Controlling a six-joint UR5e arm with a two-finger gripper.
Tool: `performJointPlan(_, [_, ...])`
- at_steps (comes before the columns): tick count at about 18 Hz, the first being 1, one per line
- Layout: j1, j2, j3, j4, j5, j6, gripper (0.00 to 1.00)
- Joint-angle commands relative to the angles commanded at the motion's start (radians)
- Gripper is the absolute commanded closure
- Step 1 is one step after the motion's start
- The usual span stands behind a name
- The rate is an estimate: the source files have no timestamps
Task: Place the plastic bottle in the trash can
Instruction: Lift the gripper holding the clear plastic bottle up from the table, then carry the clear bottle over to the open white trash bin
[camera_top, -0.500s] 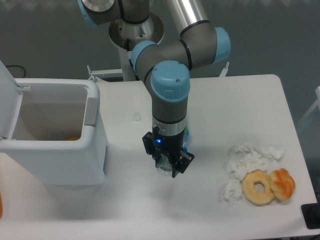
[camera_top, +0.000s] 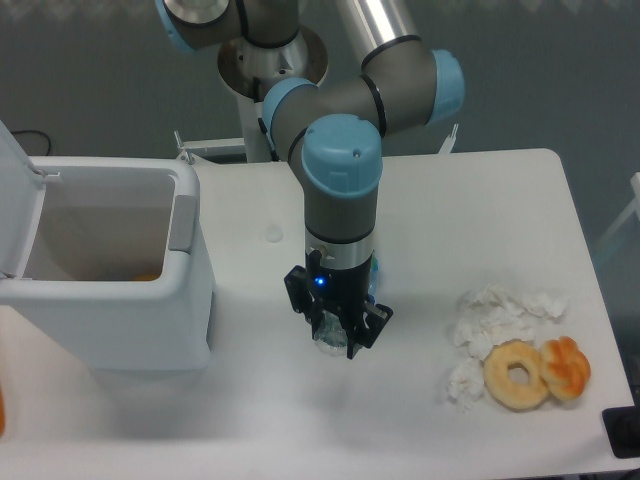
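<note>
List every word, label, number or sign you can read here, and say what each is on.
None can be read.
Trash can: plain white, no lettering shows.
Arm and gripper: only a blue light, no legible marking.
Bottle: clear plastic between the fingers, mostly hidden; no label shows.
Table: bare white, no print.

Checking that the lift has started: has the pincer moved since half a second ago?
Barely. The pincer has risen slightly, judged against the trash can; it is around the plastic bottle.
</note>
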Motion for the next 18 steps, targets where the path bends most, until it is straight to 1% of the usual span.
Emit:
performJointPlan(2, [0.000, 0.006, 0.040, 0.002, -0.020, -0.081, 0.43])
performJointPlan(4, [0.003, 0.008, 0.095, 0.002, -0.075, -0.190, 0.43])
performJointPlan(5, [0.008, 0.015, 0.112, 0.002, -0.106, -0.237, 0.43])
performJointPlan(6, [0.018, 0.035, 0.121, 0.002, -0.135, -0.273, 0.43])
performJointPlan(7, [0.026, 0.058, 0.124, 0.003, -0.159, -0.304, 0.43])
performJointPlan(10, [0.032, 0.094, 0.120, 0.003, -0.230, -0.359, 0.43])
performJointPlan(13, [0.046, 0.144, 0.107, 0.005, -0.316, -0.365, 0.43])
performJointPlan(16, [0.057, 0.167, 0.106, 0.005, -0.438, -0.370, 0.43])
performJointPlan(18, [0.061, 0.192, 0.101, 0.003, -0.478, -0.376, 0.43])
